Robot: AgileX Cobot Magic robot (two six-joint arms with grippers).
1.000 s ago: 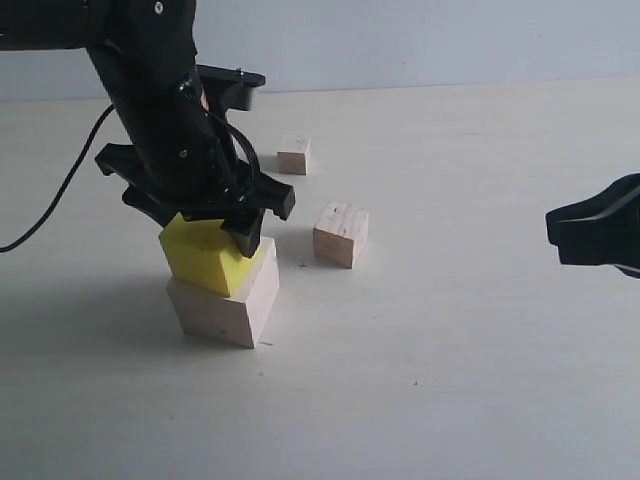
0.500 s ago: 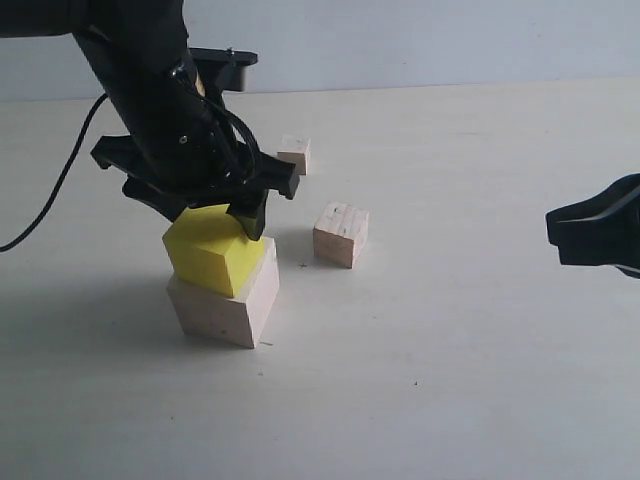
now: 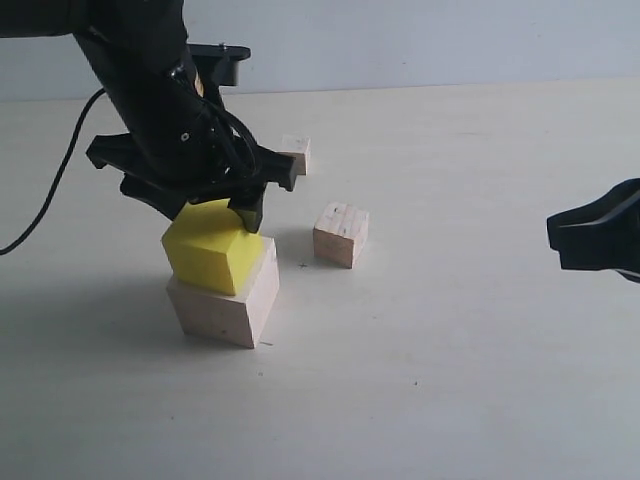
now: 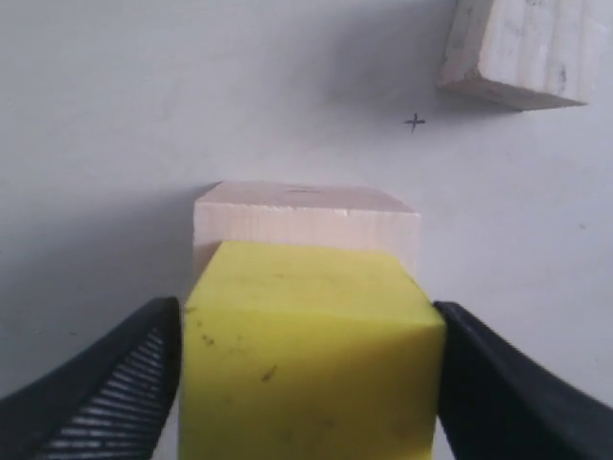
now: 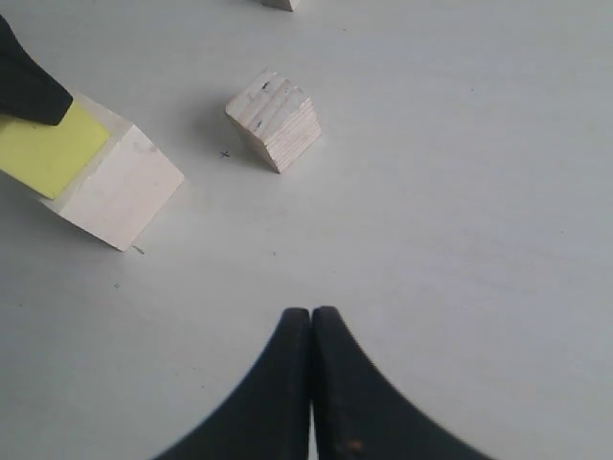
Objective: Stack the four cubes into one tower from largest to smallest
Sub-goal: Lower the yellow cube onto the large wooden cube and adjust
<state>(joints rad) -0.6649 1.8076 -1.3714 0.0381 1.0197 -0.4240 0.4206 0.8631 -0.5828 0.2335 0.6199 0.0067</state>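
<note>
The yellow cube (image 3: 210, 258) rests slightly askew on the largest pale wood cube (image 3: 225, 305), forming a two-block tower at the left. My left gripper (image 3: 208, 212) sits over the yellow cube's top, open, one finger along each side of the yellow cube (image 4: 306, 364), with the big wood cube (image 4: 306, 216) showing beyond it. A mid-size pale wood cube (image 3: 341, 234) lies to the right of the tower, and a small one (image 3: 294, 155) sits farther back. My right gripper (image 3: 555, 235) hovers at the right edge, shut and empty (image 5: 311, 316).
A black cable (image 3: 55, 195) trails from the left arm across the table's left side. A small pencil cross (image 4: 414, 122) marks the tabletop between the tower and the mid-size cube (image 5: 275, 120).
My left gripper has risen a little and shifted slightly left, while the yellow cube has stayed on the large wood cube, so more of its top shows. The right arm is still.
</note>
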